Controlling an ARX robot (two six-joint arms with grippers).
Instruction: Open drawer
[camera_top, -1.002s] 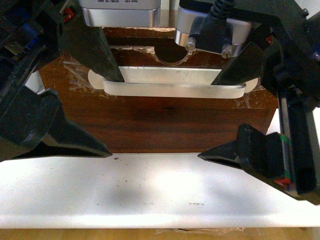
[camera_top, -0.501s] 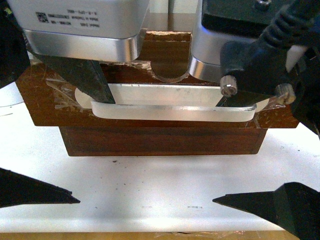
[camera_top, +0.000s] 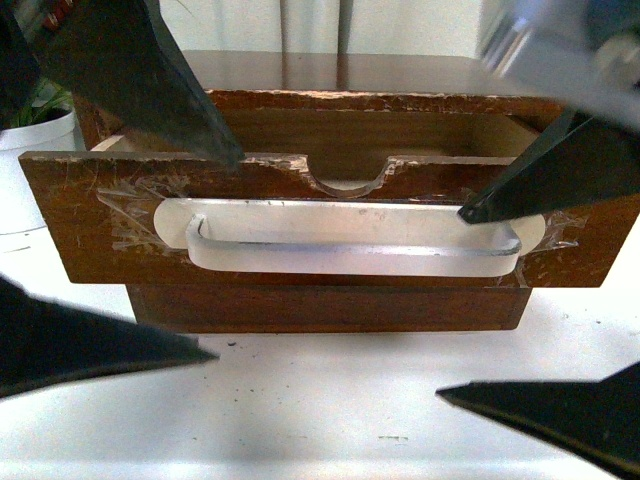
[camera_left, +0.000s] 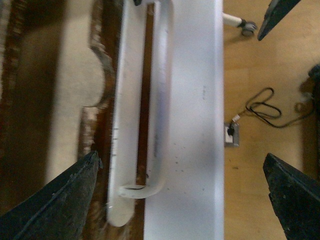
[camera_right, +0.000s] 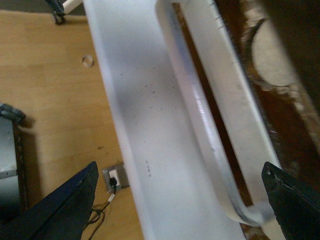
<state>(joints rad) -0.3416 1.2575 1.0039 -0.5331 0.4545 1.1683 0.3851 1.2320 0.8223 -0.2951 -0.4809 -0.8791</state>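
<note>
White table (camera_top: 330, 400): matte top, a few dark specks (camera_top: 232, 345) near the middle. Dark wooden chest (camera_top: 330, 308) stands directly on it, toward the back. The drawer (camera_top: 80, 230) overhangs the tabletop without touching it. Wooden floor (camera_left: 260, 65) below the table's front edge.

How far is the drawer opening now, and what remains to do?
Done: the drawer is pulled well out, and its inside shows behind the front. In hand: both hands are open, the left hand with one finger at the front's top edge, the right hand with one finger at the end of the handle. Left: perhaps a further pull, then taking the hands away.
</note>
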